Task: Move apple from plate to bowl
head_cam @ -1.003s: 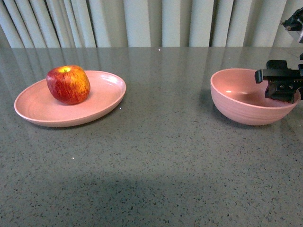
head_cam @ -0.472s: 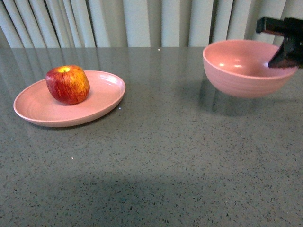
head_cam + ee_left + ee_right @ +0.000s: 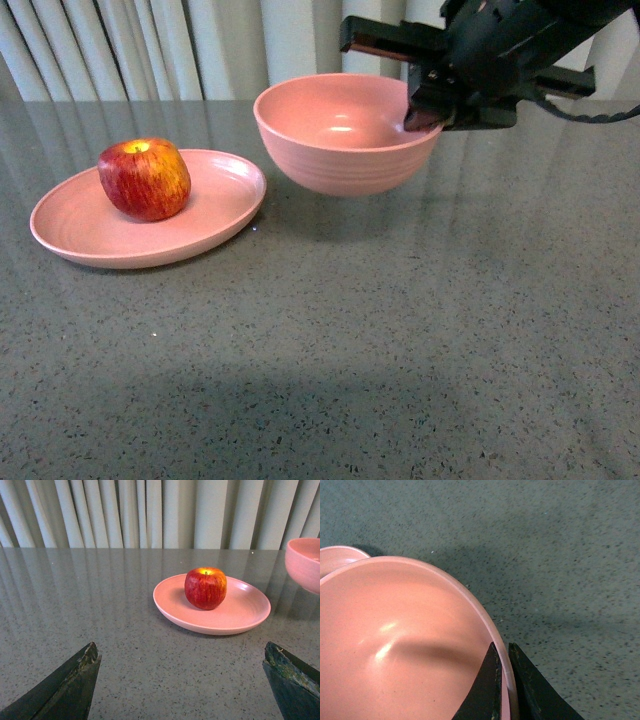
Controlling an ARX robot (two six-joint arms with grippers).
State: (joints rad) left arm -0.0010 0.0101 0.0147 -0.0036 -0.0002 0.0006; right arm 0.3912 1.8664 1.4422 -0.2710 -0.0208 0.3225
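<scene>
The right jaws pinch the bowl (image 3: 340, 135) by its rim, one inside and one outside. It seems to hang just clear of the tabletop (image 3: 400, 340), close beside the plate (image 3: 215, 215), where the apple (image 3: 145, 178) sits. The left jaws are spread wide and hold nothing. Gripped by one edge, the bowl could tip or slip, and if swung further it could knock the plate.

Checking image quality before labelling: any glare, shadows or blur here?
Front view: soft shadow beneath the deep pink bowl on the speckled grey table. Left wrist view: pale curtain reflections streak the table; round red apple sharp. Right wrist view: glare spots and a shadow inside the bowl.
</scene>
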